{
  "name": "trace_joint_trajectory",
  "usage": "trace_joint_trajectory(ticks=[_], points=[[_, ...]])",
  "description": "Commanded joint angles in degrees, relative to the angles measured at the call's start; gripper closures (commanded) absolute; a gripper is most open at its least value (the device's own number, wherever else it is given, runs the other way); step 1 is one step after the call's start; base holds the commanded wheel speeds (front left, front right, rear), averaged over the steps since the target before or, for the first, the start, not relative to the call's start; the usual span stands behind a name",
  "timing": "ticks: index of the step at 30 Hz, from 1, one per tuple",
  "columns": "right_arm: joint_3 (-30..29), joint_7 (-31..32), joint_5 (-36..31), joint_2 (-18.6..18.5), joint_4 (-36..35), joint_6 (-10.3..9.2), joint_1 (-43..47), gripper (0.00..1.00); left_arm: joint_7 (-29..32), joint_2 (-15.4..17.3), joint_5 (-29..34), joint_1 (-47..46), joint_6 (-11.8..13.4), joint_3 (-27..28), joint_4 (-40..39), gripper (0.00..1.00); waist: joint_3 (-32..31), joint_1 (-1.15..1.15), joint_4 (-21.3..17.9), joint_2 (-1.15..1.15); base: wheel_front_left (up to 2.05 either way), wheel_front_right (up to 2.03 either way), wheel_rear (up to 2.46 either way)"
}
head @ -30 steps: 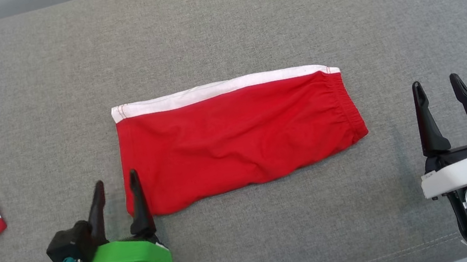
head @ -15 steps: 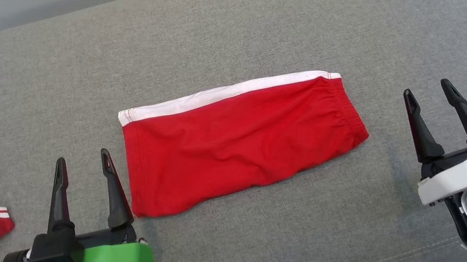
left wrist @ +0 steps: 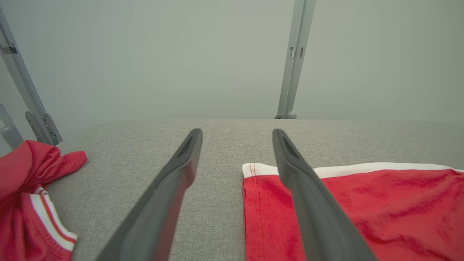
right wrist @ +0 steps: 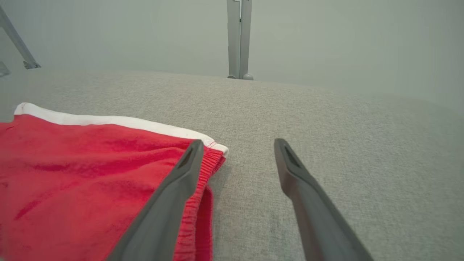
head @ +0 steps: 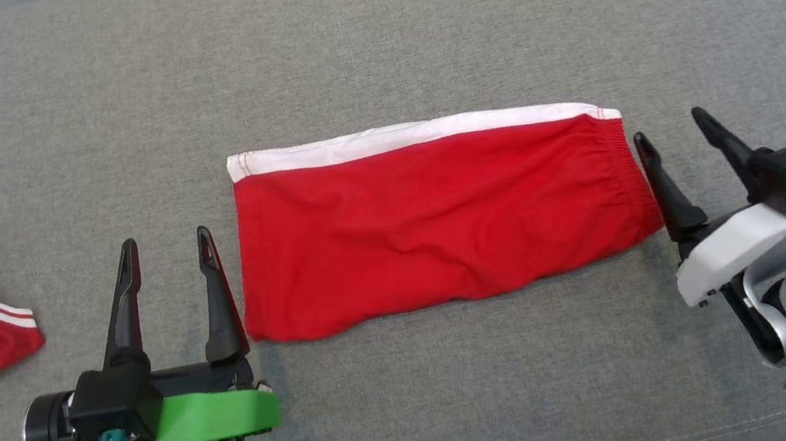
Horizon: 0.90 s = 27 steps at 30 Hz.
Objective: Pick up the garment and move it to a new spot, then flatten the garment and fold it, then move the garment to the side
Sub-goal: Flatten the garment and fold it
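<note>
Garment (head: 440, 221) | folded flat | long axis left-right | waistband right

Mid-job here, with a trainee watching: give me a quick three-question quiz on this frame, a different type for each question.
1. True or false: the left gripper is shut on the folded red garment.
2. The garment's white band runs along: A) its far edge, B) its near edge, C) its left end.
3. Which gripper stands at the garment's elastic waistband end?

Key
1. False: the left gripper is open and holds nothing.
2. A.
3. The right gripper, which is also open.
</note>
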Motion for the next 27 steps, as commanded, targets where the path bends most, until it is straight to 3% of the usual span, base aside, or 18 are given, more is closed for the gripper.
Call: trace_joint_trajectory(ticks=[1,14,15,16,18,23,27], points=[[2.25,0.87,0.77,-0.73,2.62,-0.06,-1.84,0.0,-0.39,-0.2,0.58,-1.19,-0.29,-0.05,0.22,0.0,1.71,0.0,1.86,0.0,0.0,0.0,0.0],[11.37,9.64,9.88,-2.1,14.22,-0.06,-4.52,0.0,-0.39,-1.58,1.19,-2.19,-1.07,0.55,0.96,0.0,2.97,0.0,2.7,0.0,0.0,0.0,0.0],[12.27,10.2,11.03,-2.22,13.99,-0.02,-4.35,0.11,-0.39,-1.6,1.27,-2.31,-1.2,0.59,1.02,0.0,2.94,0.0,2.6,0.0,0.0,0.0,0.0],[13.47,11.08,12.1,-2.43,13.69,-0.01,-4.19,0.51,-0.39,-1.67,1.33,-2.44,-1.35,0.58,1.03,0.0,2.9,0.0,2.5,0.0,0.0,0.0,0.0],[15.33,12.77,14.65,-2.93,12.97,-0.01,-3.71,1.0,-0.39,-1.8,1.59,-2.65,-1.38,0.65,1.05,0.0,2.87,0.0,2.24,0.0,0.0,0.0,0.0],[16.28,13.69,18.94,-4.75,10.12,-0.06,-3.92,1.0,-0.39,-2.0,2.09,-2.53,-1.61,0.87,0.82,0.0,2.82,0.0,1.21,0.0,0.0,0.0,0.0],[13.83,13.32,22.36,-6.91,8.52,-0.11,-3.98,1.0,-0.39,-2.1,2.32,-2.4,-1.84,1.09,0.77,0.0,2.76,0.0,0.45,0.0,0.0,0.0,0.0]])
